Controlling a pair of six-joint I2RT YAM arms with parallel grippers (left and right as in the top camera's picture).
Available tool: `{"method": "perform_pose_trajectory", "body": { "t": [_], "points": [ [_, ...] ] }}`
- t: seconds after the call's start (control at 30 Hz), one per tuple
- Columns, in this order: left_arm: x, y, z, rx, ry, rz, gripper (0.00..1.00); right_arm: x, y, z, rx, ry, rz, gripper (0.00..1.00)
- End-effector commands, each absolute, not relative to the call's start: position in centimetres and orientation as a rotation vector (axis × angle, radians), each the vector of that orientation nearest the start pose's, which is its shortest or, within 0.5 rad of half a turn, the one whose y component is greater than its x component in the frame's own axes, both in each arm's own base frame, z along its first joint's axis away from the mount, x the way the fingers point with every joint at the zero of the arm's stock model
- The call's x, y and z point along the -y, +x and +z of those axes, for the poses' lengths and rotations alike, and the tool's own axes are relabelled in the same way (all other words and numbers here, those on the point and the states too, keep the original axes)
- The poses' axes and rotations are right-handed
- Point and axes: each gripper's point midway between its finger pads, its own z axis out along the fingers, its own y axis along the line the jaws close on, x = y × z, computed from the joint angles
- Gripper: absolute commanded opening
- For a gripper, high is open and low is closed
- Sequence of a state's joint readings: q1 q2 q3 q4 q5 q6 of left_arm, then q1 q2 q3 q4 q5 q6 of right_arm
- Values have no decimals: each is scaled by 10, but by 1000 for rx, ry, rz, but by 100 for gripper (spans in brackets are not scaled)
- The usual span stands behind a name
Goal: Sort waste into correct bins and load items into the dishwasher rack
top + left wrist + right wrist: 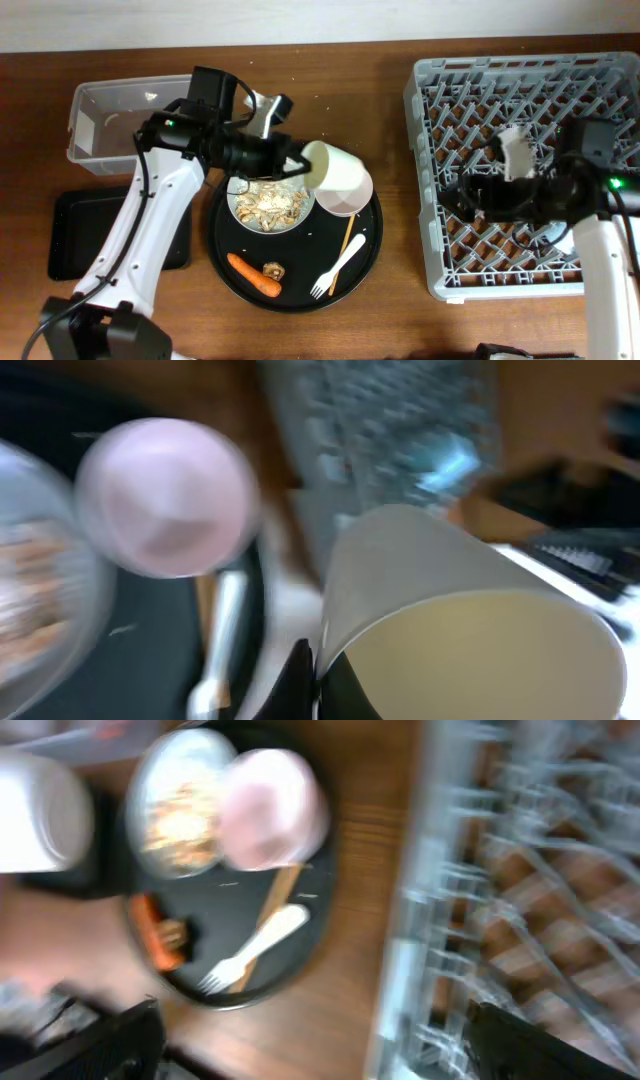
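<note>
Left gripper (pixel 303 166) clamped on one small white cup (pixel 338 168) tipped sideways. Below, on the large round black tray (pixel 300 250) – one orange carrot (pixel 253 276), one white plastic fork (pixel 338 268). Right gripper (pixel 462 197) – fingers apart, empty – over the grey plastic lattice rack (pixel 500 287).

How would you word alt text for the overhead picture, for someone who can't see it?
Seen from above, the left arm's jaws hold a white cup tilted over a round black tray carrying a bowl of scraps, small pink bowl, carrot, fork and chopstick. The right arm hangs over a grey dishwasher rack.
</note>
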State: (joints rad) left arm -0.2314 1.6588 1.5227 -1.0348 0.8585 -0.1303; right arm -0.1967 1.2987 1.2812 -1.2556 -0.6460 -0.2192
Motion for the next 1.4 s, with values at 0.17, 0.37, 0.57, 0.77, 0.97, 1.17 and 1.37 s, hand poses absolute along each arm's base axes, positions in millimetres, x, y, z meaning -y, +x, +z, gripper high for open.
{"method": "perform_pose_trajectory", "body": {
  "t": [0.17, 0.37, 0.57, 0.77, 0.97, 1.17, 1.37],
  "points": [
    [244, 317, 244, -2431, 544, -1724, 0, -138, 273, 269, -2111, -679, 1394, 98],
    [256, 304, 259, -2368, 589, -1856, 0, -187, 267, 269, -1984, -931, 1448, 99],
    [263, 298, 259, -2371, 618, -1864, 0, -199, 267, 290, -1809, -993, 1507, 87],
    [262, 299, 257, -2376, 619, -1854, 1, -199, 267, 290, -1811, -993, 1508, 57],
    [184, 333, 160, -2879, 374, -876, 39, -164, 297, 239, -2249, -759, 1199, 49],
    [127, 345, 142, -2974, 176, -542, 39, 0, 316, 227, -2708, 5, 483, 46],
    [128, 345, 142, -2973, 177, -544, 40, 131, 286, 199, -2792, 677, -27, 46]
  ]
}}
